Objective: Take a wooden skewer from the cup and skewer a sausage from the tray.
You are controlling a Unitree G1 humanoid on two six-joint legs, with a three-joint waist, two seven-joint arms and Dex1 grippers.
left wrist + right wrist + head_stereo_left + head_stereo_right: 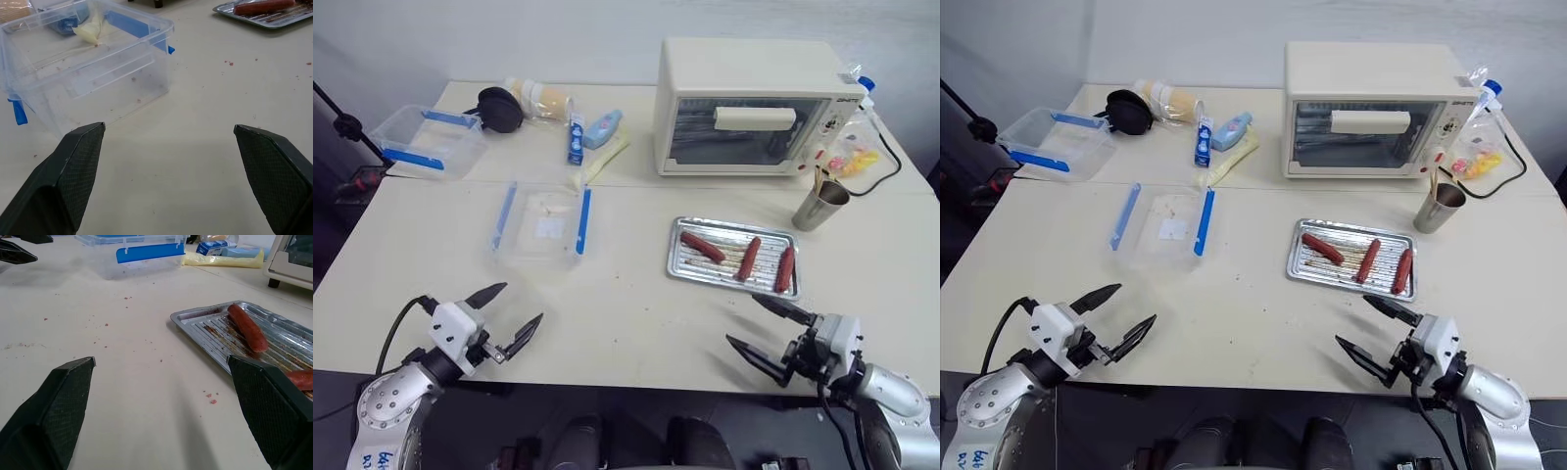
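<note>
Nearest the table's front edge, left gripper [505, 318] hovers low with both fingers spread wide, holding nothing. Right gripper [769, 331] is the same: spread wide, empty, just in front of the tray [677, 264].

Mid-table on the left sits a clear plastic box with blue clips [540, 223], empty apart from crumbs. Right of it is the tray, shallow ribbed steel, with three sausages lying side by side; the nearest target, the sausage [702, 246] at the tray's left end, lies at an angle and touches nothing else.

Behind the tray to the right stands the cup [820, 206], an upright steel tumbler, with the wooden skewer [819, 180] poking out above its rim, leaning slightly. The toaster oven [749, 108] sits just behind; a second clear box [426, 140] and assorted packets lie at the far left.

Handling, as a guess: the skewer is light, thin and stiff but snappable, so pinch it on the exposed upper part and lift straight out, or the cup may tip. The sausage looks glossy, soft and prone to roll; it likely needs bracing, and should be pierced at its end, lengthwise.
</note>
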